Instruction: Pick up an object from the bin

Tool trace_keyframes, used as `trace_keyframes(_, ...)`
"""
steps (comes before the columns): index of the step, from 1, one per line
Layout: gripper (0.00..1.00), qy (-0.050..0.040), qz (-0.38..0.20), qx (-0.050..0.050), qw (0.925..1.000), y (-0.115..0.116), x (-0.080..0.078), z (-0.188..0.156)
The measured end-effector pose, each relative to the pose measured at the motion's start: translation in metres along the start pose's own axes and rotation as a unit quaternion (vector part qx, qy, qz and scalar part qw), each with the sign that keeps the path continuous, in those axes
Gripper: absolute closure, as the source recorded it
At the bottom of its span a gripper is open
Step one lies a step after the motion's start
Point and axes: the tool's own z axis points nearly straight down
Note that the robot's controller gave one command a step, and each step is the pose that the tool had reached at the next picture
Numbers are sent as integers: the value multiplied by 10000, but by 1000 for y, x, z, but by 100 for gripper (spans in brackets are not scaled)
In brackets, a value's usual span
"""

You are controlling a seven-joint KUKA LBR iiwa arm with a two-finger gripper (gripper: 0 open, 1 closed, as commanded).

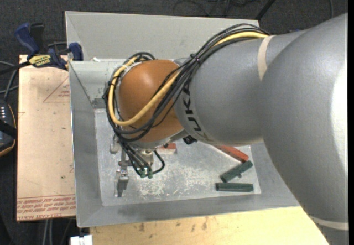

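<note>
My gripper [121,178] hangs low over the bin's floor at the front left, under the orange wrist cover. No thing shows in it or right beneath it. A small red and white piece [168,150] lies just to its right, half hidden by the wrist. Farther right, a red-orange stick [237,154] pokes out from under the arm. Two dark green bars lie near the front right corner, one tilted [237,171] and one flat [234,187].
The big grey arm and its orange cover with black and yellow cables hide the back and middle of the bin. The scuffed floor shows between the gripper and the green bars. The bin's sloped walls rise close on the left and at the front.
</note>
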Motion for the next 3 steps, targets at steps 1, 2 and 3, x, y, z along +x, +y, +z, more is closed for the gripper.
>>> trace_keyframes(1, 0, -31, 15, -7, 10000, -1, -2, -3)
trace_keyframes(2, 0, -93, -509, -32, 9987, -56, -68, 67)
trace_keyframes(3, 0, -104, -212, -39, 9997, -68, -84, 82)
